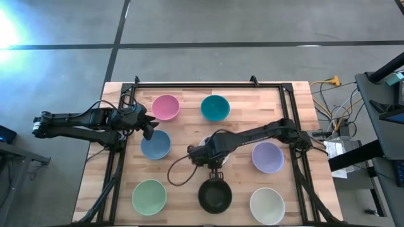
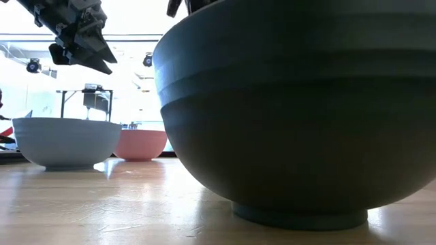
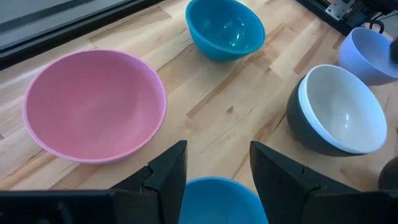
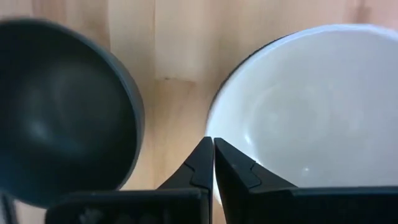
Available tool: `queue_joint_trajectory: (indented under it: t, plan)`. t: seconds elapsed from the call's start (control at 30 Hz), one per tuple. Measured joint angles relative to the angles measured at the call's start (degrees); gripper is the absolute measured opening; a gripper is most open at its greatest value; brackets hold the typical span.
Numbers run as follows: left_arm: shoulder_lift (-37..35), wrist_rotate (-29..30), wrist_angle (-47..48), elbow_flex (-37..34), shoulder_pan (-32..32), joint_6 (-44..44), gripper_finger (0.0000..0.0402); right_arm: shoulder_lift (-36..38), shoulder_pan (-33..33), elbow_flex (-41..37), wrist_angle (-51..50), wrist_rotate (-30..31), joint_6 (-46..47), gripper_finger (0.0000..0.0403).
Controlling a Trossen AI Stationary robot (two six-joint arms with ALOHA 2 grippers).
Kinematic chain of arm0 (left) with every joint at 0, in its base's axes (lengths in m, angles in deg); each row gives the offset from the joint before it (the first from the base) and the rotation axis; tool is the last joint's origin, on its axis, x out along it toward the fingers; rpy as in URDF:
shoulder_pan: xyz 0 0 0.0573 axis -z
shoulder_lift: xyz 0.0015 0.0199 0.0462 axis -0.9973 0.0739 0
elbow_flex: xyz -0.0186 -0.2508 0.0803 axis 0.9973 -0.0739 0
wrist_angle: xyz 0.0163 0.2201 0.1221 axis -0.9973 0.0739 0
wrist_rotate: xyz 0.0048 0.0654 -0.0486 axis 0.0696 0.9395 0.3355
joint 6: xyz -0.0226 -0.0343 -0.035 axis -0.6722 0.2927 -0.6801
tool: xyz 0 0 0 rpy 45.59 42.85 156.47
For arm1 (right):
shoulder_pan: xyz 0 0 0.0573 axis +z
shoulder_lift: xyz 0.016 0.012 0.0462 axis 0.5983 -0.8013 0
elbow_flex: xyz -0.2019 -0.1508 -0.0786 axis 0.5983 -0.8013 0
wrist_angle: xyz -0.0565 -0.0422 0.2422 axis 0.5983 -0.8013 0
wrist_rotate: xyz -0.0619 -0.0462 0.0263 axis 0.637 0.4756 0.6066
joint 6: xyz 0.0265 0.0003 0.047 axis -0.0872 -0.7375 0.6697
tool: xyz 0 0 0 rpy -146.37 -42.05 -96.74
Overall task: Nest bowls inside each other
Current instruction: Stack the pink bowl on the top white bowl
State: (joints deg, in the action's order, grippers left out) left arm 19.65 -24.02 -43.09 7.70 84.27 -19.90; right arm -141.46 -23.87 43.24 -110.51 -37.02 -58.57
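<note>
My left gripper (image 1: 150, 130) (image 3: 217, 149) hangs part open well above the blue bowl (image 1: 155, 145) (image 3: 217, 200), the fingers apart over its far rim. My right gripper (image 1: 216, 169) (image 4: 213, 142) is shut at the table's middle. Its tips point down at the rim of a white bowl (image 4: 311, 112) that sits nested in a black bowl (image 3: 305, 134). A second black bowl (image 1: 214, 196) (image 4: 56, 118) stands just beside it, toward the near edge. The pink (image 1: 166, 107), teal (image 1: 214, 108), lavender (image 1: 267, 157), pale green (image 1: 149, 196) and second white bowl (image 1: 267, 205) each stand alone on their bases. My right gripper's shut fingertips (image 4: 202, 155) stand from above at the white bowl's rim (image 4: 210, 127), on the side facing the lone black bowl. I cannot tell whether they touch it. The bowl sits level in the black one on the table.
A black metal frame (image 1: 208, 84) runs along the table's far edge and down both sides. A cable (image 1: 180, 165) loops on the wood left of the right gripper. Bare wood shows between the bowls.
</note>
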Motion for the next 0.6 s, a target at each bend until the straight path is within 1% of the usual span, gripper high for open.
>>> queue_joint_trajectory:
  t: [0.07,0.17,0.27,0.33,0.5,0.6]
  plan:
    - [0.0,-0.2,0.0,0.0,0.0,0.0,0.0159,1.9,-1.1,1.3,-1.6,0.3,1.3,0.0008]
    - [0.1,-0.3,0.0,0.0,0.0,0.0,0.0159,6.1,-2.9,2.1,-2.4,3.7,5.0,0.0008]
    - [0.6,-0.3,-0.1,0.0,0.0,-0.1,0.0159,11.9,-4.2,2.0,-2.3,10.4,9.5,0.0008]
    - [1.5,-1.4,-0.1,0.0,0.0,-0.1,0.0159,16.7,-4.8,1.5,-2.1,15.4,12.6,0.0008]
    - [7.7,-4.9,-0.1,0.9,-1.8,0.0,0.0159,26.6,-5.0,-0.6,-1.8,25.7,19.5,0.0008]
    - [13.4,-9.4,0.0,2.5,-5.7,1.0,0.0159,31.6,-5.0,-1.7,-1.8,28.4,22.5,0.0008]
